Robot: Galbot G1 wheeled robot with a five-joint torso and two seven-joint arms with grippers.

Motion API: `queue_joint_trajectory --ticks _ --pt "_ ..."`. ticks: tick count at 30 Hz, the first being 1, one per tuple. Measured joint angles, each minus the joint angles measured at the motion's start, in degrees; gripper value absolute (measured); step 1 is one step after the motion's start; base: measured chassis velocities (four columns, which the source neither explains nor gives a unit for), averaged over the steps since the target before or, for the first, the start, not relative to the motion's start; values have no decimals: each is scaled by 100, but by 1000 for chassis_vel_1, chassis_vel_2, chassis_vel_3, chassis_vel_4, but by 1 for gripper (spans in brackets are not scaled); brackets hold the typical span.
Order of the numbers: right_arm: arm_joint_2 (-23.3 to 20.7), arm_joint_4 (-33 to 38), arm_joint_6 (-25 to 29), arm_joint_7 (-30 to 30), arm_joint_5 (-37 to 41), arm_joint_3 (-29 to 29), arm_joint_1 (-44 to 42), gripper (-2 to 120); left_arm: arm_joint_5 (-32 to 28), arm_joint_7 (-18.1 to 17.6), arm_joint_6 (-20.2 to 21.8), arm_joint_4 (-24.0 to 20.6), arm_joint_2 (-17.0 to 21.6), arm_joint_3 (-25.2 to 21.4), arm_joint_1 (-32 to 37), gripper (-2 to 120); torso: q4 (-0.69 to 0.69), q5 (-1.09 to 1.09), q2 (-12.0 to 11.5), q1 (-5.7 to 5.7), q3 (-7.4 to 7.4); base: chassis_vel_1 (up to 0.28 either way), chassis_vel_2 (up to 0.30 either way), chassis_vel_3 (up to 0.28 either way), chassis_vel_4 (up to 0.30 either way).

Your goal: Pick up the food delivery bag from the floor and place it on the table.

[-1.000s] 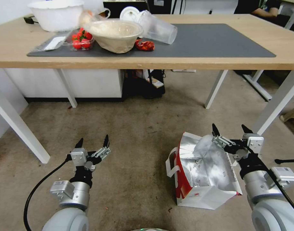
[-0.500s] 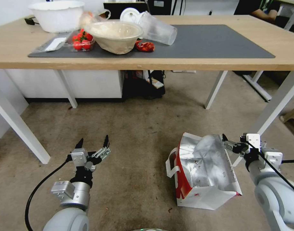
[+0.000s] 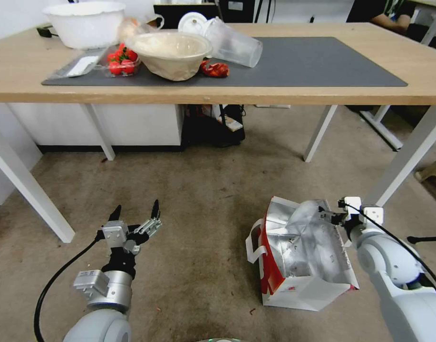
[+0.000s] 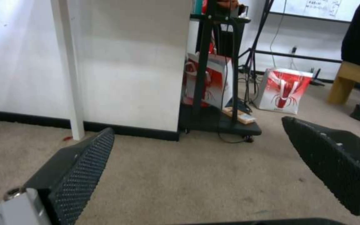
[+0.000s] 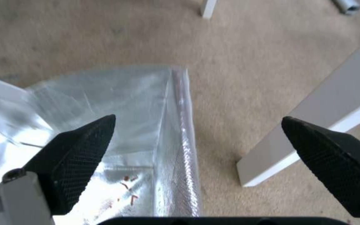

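Note:
The food delivery bag (image 3: 294, 254) stands on the floor (image 3: 203, 190) at the right, mouth open, with silver foil inside, a red side panel and a white handle on its left. My right gripper (image 3: 333, 212) is open at the bag's far right rim. In the right wrist view the right gripper (image 5: 198, 125) straddles the bag's foil edge (image 5: 183, 137), one finger over the inside and one over the floor outside. My left gripper (image 3: 136, 213) is open and low over bare floor at the left, holding nothing. The table (image 3: 294, 95) with its grey mat (image 3: 322, 61) stands beyond.
A white table leg (image 3: 403, 161) slants down just right of the bag. Bowls (image 3: 172, 52), tomatoes (image 3: 120, 59) and plastic cups (image 3: 232, 40) crowd the left of the mat. A dark cart (image 3: 218, 123) sits under the table. Other red-and-white bags (image 4: 286, 90) stand behind it.
My right gripper has dropped and swung left and down onto the bag's right rim, its fingers now slanting forward and down. The left arm and the bag have stayed put.

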Motion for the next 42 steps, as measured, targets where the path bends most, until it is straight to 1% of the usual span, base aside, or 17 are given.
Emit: queue_joint_trajectory --ticks 5,8,9,10,12,14,16,19,21,23,25,26,28,30,32,34,42 --pt "-48 -333 2 61 75 -262 214 100 9 -1 -2 -4 -18 -3 2 100 0 0 2 0 0 0 0 0 0" --pt "-48 -333 2 61 75 -262 214 100 9 -1 -2 -4 -18 -3 2 100 0 0 2 0 0 0 0 0 0" --pt "-49 -428 3 88 99 -347 291 92 10 -2 -2 -7 -19 -10 2 100 1 0 2 0 0 0 0 0 0" --pt "-49 -428 3 88 99 -347 291 92 10 -2 -2 -7 -19 -10 2 100 1 0 2 0 0 0 0 0 0" --pt "-48 -514 4 106 100 -423 348 82 11 -3 -2 -8 -20 -19 2 100 1 0 3 0 0 0 0 0 0" --pt "-47 -543 5 108 96 -443 362 81 11 -4 -2 -8 -20 -23 2 100 1 0 3 0 0 0 0 0 0" --pt "-36 -647 6 112 70 -504 401 67 11 -7 -3 -8 -20 -37 2 100 1 0 3 0 0 0 0 0 0" --pt "-33 -684 7 104 33 -516 406 62 11 -10 -4 -8 -19 -41 1 100 0 0 4 1 0 0 0 0 0" --pt "-32 -724 9 85 1 -532 405 49 11 -11 -6 -5 -17 -45 -6 100 0 0 4 1 0 0 0 0 0" --pt "-32 -725 9 84 0 -532 405 49 11 -11 -6 -4 -17 -45 -7 100 0 0 5 0 0 0 0 0 0" --pt "-33 -729 10 74 -4 -533 402 37 11 -12 -7 0 -17 -46 -10 100 0 0 5 0 0 0 0 0 0" --pt "-33 -729 10 74 -4 -533 402 37 11 -12 -7 0 -17 -46 -10 100 0 0 5 0 0 0 0 0 0" --pt "-35 -730 11 64 -4 -536 395 29 11 -12 -7 4 -17 -46 -13 100 0 0 5 1 0 0 0 0 0" --pt "-37 -729 14 42 -3 -536 376 14 10 -13 -7 22 -16 -38 -25 100 0 0 5 0 0 0 0 0 0" --pt "-38 -726 14 38 -1 -536 371 12 10 -14 -7 27 -16 -35 -27 100 0 0 6 0 0 0 0 0 0" --pt "-51 -721 16 7 -2 -533 346 0 11 -14 -7 37 -16 -23 -30 100 0 0 6 1 0 0 0 0 0" --pt "-71 -649 24 -77 83 -513 296 0 11 -14 -16 41 -7 -23 -24 100 1 0 7 1 0 0 0 0 0"
